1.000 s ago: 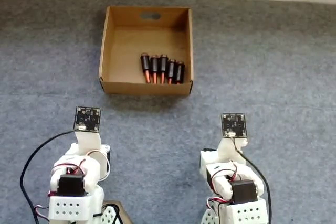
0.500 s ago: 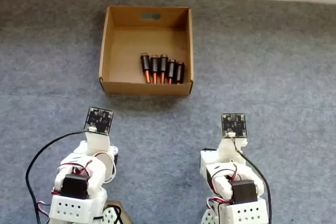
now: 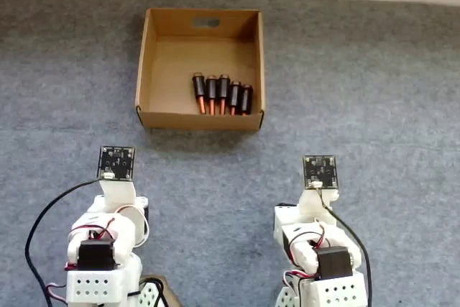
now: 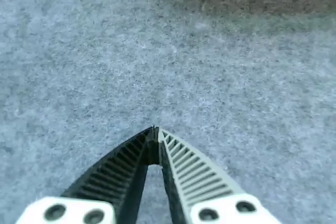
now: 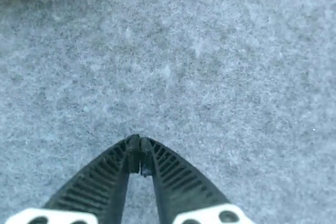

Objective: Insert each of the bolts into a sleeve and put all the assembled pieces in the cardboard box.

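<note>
Lying in cardboard box (image 3: 172, 59): 5 assembled pcs (image 3: 223, 91); left hand (image 4: 155, 132), right hand (image 5: 135, 142) closed.

There is one cardboard box (image 3: 143, 62). It holds five assembled pieces (image 3: 223, 95), each a bolt in a sleeve. Two arms stand by, the left arm (image 3: 104, 239) and the right arm (image 3: 316, 244). There are two grippers, the left gripper (image 4: 156, 132) and the right gripper (image 5: 135, 142).

Rears of left hand (image 4: 154, 131) and right hand (image 5: 135, 140), and arm bases (image 3: 330, 289), beyond picture edges.
</note>
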You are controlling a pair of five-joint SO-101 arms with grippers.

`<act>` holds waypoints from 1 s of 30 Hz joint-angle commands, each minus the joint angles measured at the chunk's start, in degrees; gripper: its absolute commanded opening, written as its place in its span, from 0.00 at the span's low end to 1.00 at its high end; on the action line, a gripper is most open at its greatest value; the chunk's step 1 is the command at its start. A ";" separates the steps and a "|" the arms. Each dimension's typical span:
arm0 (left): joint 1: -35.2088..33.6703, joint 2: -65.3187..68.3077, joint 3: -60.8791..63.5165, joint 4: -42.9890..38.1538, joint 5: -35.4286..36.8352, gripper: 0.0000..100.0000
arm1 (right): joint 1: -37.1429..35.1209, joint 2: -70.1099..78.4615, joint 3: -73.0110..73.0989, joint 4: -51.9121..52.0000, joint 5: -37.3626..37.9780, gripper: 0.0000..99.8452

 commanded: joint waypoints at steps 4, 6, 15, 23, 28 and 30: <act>1.89 -0.40 1.01 0.26 -0.35 0.01 | 0.57 -0.31 7.52 0.22 0.62 0.01; 1.89 -0.40 1.01 0.26 -0.35 0.01 | 0.57 -0.31 7.52 0.22 0.62 0.01; 4.44 -0.48 1.01 0.26 -0.35 0.01 | 0.57 -0.31 7.52 0.22 0.62 0.01; 4.53 -0.22 1.01 0.26 -0.35 0.01 | 0.57 -0.31 7.52 0.22 0.62 0.01; 4.53 -0.22 1.01 0.26 -0.35 0.01 | 0.57 -0.31 7.52 0.22 0.62 0.01; 4.53 -0.22 1.01 0.26 -0.35 0.01 | 0.57 -0.31 7.52 0.22 0.62 0.01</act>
